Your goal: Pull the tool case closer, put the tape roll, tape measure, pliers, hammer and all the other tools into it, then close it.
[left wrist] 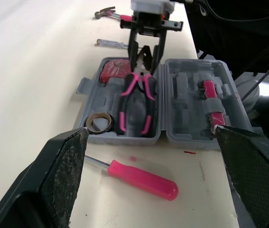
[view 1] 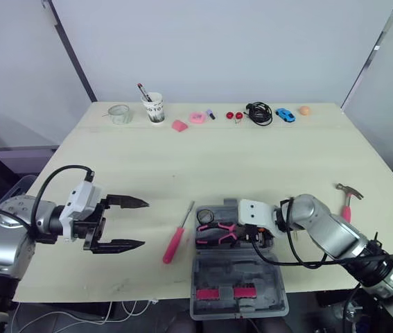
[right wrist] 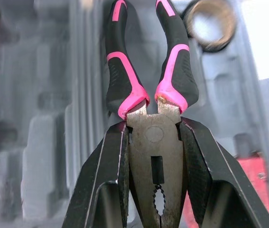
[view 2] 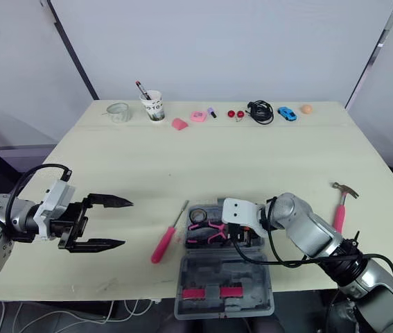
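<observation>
The grey tool case (view 1: 269, 277) lies open at the table's front edge, lid toward me. My right gripper (right wrist: 153, 127) is shut on the metal head of the pink-and-black pliers (view 1: 217, 232), holding them over the case's tray. A brown tape roll (left wrist: 98, 122) and a red item (left wrist: 113, 71) sit in the tray. A pink screwdriver (view 1: 175, 243) lies left of the case. The hammer (view 1: 348, 198) lies on the table at the right. My left gripper (view 1: 123, 223) hovers open to the left of the screwdriver, holding nothing.
A small clear-handled screwdriver (left wrist: 111, 44) lies just right of the case. Along the far edge stand a glass (view 1: 119, 114), a paper cup with pens (view 1: 154, 107), pink items (view 1: 196, 118), a black cable (view 1: 258, 113), a blue toy car (view 1: 285, 114) and an orange ball (view 1: 305, 109).
</observation>
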Tool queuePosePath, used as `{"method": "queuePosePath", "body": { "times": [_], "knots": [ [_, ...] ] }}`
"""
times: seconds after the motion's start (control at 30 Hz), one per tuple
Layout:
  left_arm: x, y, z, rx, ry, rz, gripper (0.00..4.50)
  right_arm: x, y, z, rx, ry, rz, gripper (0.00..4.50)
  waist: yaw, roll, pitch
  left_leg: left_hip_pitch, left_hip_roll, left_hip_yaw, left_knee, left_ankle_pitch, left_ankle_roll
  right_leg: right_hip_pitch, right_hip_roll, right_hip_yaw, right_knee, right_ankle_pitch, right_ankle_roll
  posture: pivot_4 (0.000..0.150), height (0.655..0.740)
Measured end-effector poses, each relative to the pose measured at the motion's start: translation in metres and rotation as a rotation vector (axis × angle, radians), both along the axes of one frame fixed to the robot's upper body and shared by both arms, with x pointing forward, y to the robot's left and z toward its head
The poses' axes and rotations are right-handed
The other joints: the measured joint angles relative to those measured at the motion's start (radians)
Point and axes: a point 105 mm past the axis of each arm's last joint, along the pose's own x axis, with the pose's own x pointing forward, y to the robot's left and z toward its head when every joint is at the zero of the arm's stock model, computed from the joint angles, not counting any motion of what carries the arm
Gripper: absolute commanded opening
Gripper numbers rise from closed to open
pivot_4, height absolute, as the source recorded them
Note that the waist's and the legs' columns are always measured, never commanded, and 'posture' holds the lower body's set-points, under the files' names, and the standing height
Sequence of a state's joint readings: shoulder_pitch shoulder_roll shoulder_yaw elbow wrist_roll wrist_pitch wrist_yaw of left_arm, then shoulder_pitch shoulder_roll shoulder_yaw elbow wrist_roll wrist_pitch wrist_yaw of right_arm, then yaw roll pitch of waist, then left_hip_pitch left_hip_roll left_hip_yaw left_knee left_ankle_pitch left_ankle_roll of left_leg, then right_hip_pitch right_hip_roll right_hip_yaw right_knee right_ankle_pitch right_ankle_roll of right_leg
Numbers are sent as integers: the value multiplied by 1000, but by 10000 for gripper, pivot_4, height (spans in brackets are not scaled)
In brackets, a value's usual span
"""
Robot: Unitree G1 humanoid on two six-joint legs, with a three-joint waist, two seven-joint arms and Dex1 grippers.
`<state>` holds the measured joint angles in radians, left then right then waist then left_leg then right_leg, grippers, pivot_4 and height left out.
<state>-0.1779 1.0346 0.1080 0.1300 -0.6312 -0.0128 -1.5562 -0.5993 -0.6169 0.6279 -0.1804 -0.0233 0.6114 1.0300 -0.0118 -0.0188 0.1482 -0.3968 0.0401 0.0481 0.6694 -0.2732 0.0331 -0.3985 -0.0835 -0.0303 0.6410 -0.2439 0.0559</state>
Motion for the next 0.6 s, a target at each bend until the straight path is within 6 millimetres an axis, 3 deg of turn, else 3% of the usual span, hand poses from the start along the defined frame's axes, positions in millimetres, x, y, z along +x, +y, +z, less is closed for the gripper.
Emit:
{"method": "queuePosePath", "body": {
  "times": [0.53,0.6],
  "knots": [
    [2,-5,1,-17,-16,-15,45000,6,2,-5,-12,-7,18,9727,-2,-1,-1,0,0,0,0,0,0,0,1,0,0,0,0,1500,7400],
    [2,-5,1,-17,-16,-15,45000,7,1,-6,-10,-6,19,19939,-2,-1,-1,0,0,1,0,0,0,0,1,0,0,0,0,1500,7400]
  ]
}}
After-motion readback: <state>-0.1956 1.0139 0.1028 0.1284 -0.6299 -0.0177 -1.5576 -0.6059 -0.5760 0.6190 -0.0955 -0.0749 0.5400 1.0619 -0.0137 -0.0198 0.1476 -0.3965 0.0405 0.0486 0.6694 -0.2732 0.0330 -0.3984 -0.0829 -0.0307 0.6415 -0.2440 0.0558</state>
